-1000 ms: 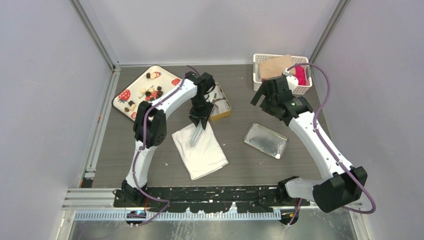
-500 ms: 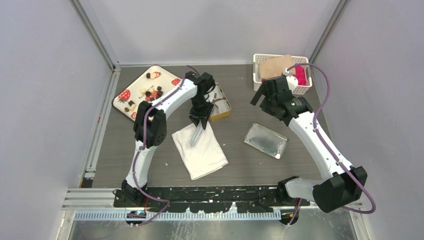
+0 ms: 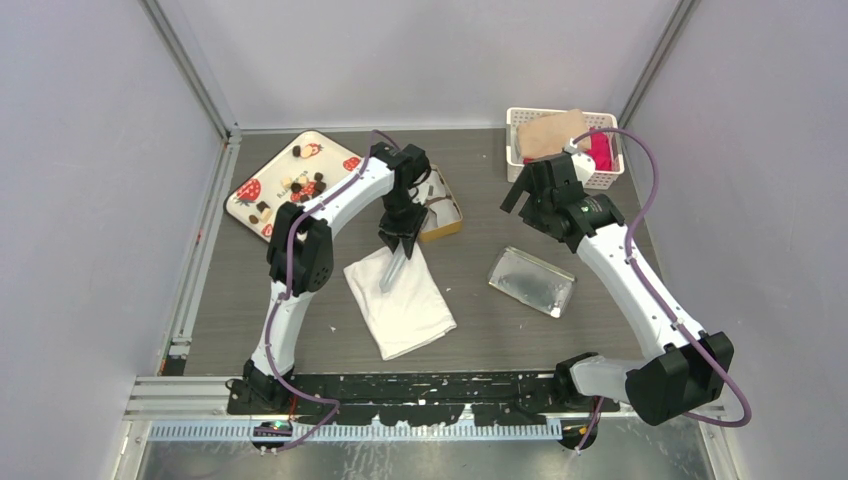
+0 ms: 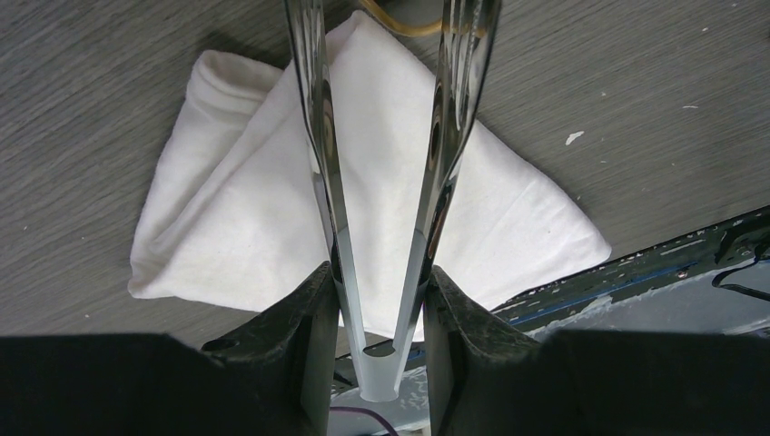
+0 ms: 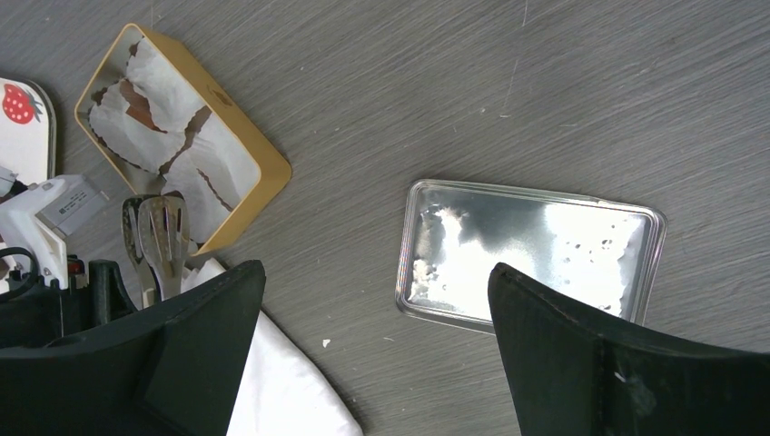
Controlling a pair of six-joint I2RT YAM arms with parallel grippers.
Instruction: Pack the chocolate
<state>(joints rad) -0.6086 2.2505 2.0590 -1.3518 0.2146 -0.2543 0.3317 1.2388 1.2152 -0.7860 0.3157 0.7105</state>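
The chocolate (image 3: pixel 316 183) lies as small dark lumps on a white strawberry-print tray (image 3: pixel 335 152) at the back left. Beside it stands the gold tin (image 3: pixel 445 212) with crumpled white paper lining; its gold wall (image 5: pixel 263 173) shows in the right wrist view. My left gripper (image 3: pixel 402 238) (image 4: pixel 381 282) is shut on the hinge end of metal tongs (image 4: pixel 331 182) (image 3: pixel 393 268). The tongs' arms are spread and point over a folded white cloth (image 4: pixel 236 209); their tips are cut off in the left wrist view. My right gripper (image 3: pixel 528 192) (image 5: pixel 377 272) hangs open and empty above the table.
A silver tin lid (image 3: pixel 532 282) (image 5: pixel 531 250) lies upside down right of centre, beneath the right gripper. The white cloth (image 3: pixel 405 305) lies in front of the gold tin. A white basket (image 3: pixel 520 118) with tan and pink items stands at the back right.
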